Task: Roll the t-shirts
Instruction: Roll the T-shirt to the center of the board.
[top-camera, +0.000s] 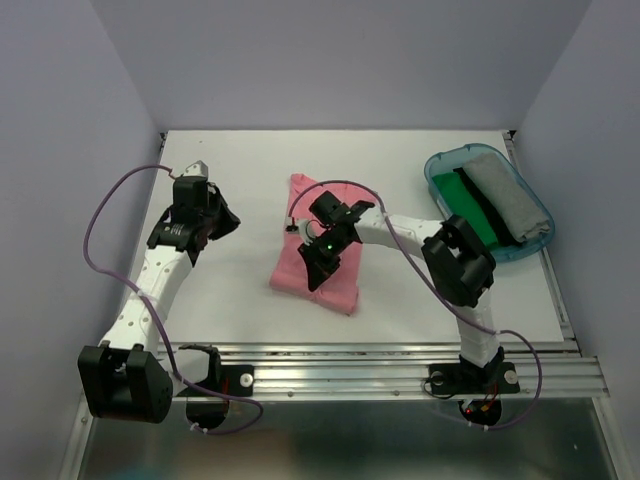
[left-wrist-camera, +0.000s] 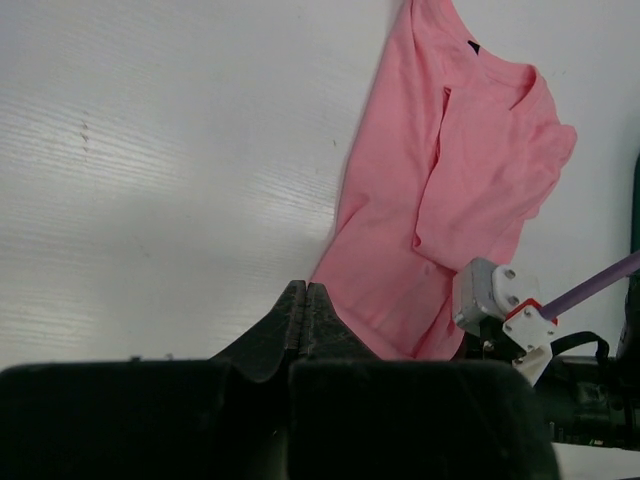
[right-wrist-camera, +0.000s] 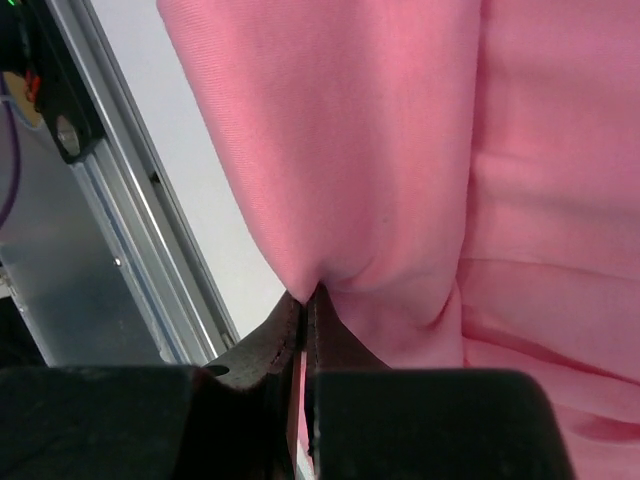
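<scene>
**Salmon-pink cloth t-shirt (top-camera: 293, 268) pinched by right fingers**

The short-sleeved shirt lies partly folded on the white table (top-camera: 400, 300). The right fingers (right-wrist-camera: 296, 318) are closed tight on a bunched fold of it. The left fingers (left-wrist-camera: 298, 310) are pressed together, holding nothing, with the shirt just beyond them to their right. Well right of the right fingers, a translucent teal plastic tub (top-camera: 440, 165) holds a green cloth (top-camera: 468, 205) and a grey cloth (top-camera: 505, 195).

No writing, brand, number or sign can be read anywhere. The small dark neck label (left-wrist-camera: 474, 47) on the pink t-shirt (left-wrist-camera: 440, 200), which lies mid-counter (left-wrist-camera: 150, 150), is too small to show any letters.
</scene>
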